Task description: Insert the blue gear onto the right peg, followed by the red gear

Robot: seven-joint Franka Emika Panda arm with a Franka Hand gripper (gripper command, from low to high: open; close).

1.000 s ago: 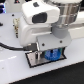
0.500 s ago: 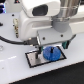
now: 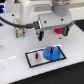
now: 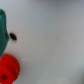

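The blue gear lies flat on the grey plate, at the end of the plate toward the exterior view's right, which sits near the front edge of the tabletop. It appears to be seated over the right peg, whose dark tip shows through the gear; at this resolution full seating cannot be confirmed. The left peg stands bare and upright on the same plate, beside the blue gear.

The arm is raised toward the back edge of the tabletop, well apart from the plate. The red gear shows as a small red patch at the arm's lower end, toward the exterior view's right. In the wrist view the red gear fills one corner next to one of the gripper's dark green fingers.

The tool itself is visible in the exterior view. Its fingers are apart, not clamped on the red gear.

Judged from this layout, the first half of the task is done and the second is in hand: collecting the red gear. The next move calls for a secure hold on the red gear, carriage over the plate, alignment of its bore with the right peg above the blue gear, and a straight descent.
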